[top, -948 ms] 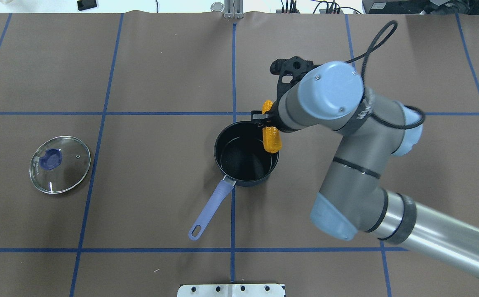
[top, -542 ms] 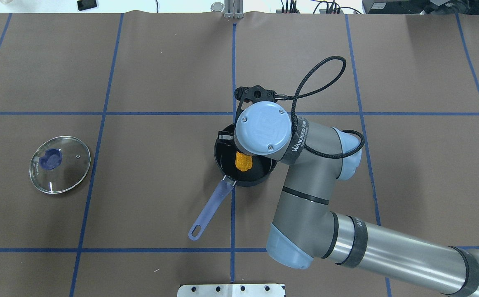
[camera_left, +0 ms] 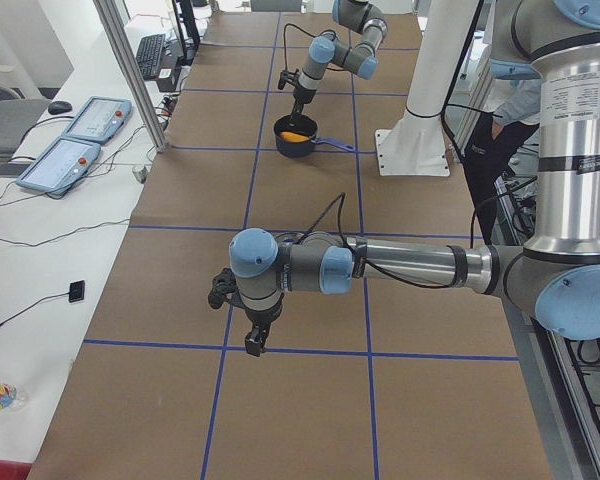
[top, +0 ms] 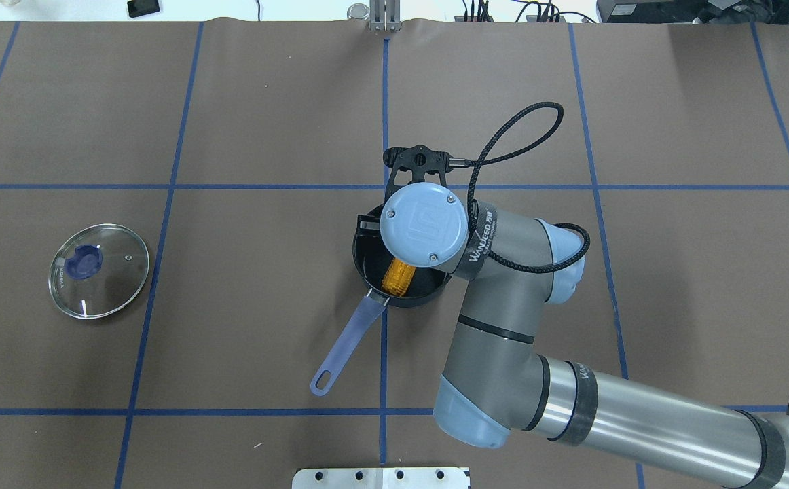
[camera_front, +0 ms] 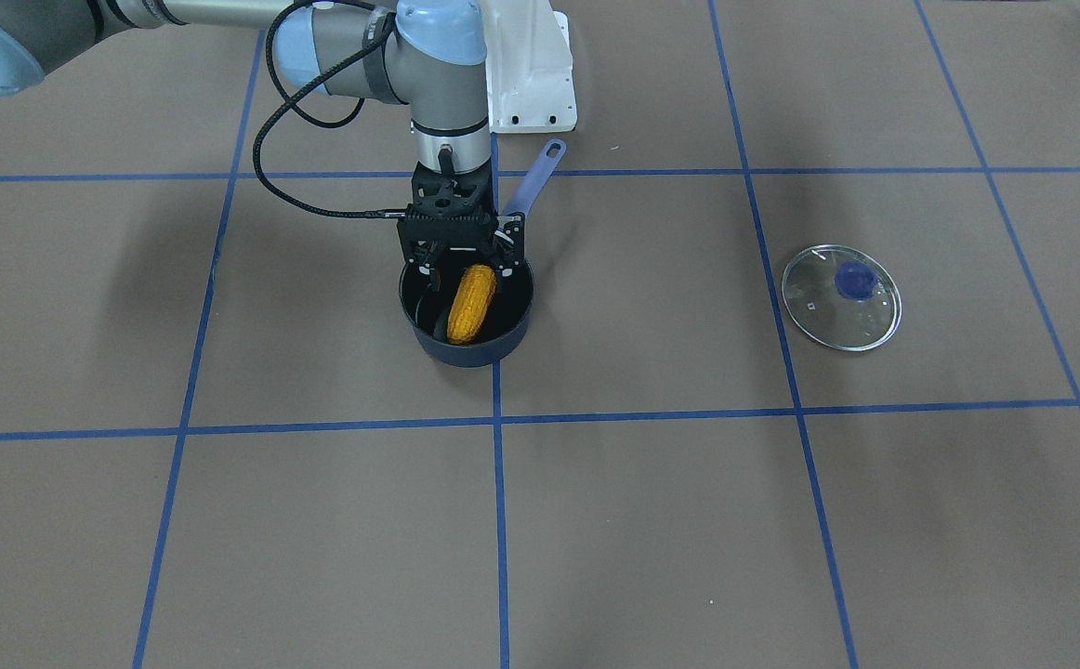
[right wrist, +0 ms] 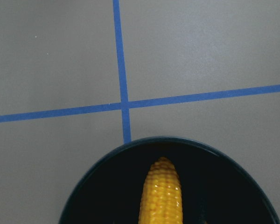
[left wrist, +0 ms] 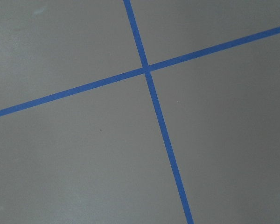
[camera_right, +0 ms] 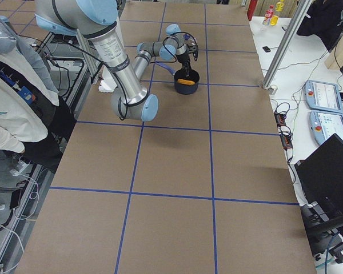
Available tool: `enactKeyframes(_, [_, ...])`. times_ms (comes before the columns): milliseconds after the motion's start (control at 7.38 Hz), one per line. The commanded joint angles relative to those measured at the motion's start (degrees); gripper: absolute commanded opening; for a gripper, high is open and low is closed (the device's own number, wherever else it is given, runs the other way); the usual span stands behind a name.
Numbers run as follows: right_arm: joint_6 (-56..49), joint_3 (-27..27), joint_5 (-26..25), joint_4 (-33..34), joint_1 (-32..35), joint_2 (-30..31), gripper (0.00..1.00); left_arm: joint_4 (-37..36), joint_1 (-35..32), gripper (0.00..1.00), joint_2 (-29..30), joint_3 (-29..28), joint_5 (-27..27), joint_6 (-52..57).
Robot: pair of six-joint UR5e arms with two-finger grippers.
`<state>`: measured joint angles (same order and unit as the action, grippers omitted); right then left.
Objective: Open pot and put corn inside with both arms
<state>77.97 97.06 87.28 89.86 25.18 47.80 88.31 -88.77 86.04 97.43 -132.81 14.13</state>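
The corn (camera_front: 471,303) lies tilted inside the dark open pot (camera_front: 466,356), its tapered end toward the far rim in the right wrist view (right wrist: 161,196). It also shows in the overhead view (top: 398,277). My right gripper (camera_front: 467,272) hangs just above the pot's robot-side rim, over the corn's upper end, jaws apart and holding nothing. In the overhead view my wrist hides it. My left gripper (camera_left: 255,340) hovers low over bare table far from the pot; I cannot tell whether it is open. The left wrist view shows only tape lines.
The glass lid (top: 98,271) with a blue knob lies flat on the table, far to my left of the pot. The pot's purple handle (top: 343,346) points toward my base. The white base mount (camera_front: 531,74) stands behind it.
My right arm carried the corn from the pot's far-right rim to over the pot. The corn has gone from held roughly level to lying tilted in the pot.
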Motion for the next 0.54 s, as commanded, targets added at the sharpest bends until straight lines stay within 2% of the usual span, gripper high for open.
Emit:
enactKeyframes(0, [-4.4,2.2,4.6,0.0,4.8,1.8,1.0,-0.2,-0.1,0.98,-0.1,-1.3,0.3,0.0])
enactKeyframes(135, [-9.1,3.8,8.7,0.0,9.0,4.1,1.0,0.0,-0.1,0.98,-1.0,-1.6,0.3,0.0])
enactKeyframes(271, [-18.3,4.3,15.4,-0.5,15.4,7.2,1.0,-0.6,-1.0,0.98,-0.8,-1.4,0.0,-0.8])
enactKeyframes(406, [-29.4,4.0,21.3,-0.7,21.7,9.6,1.0,-0.4,-1.2,0.98,-0.7,-1.1,0.0,-10.2])
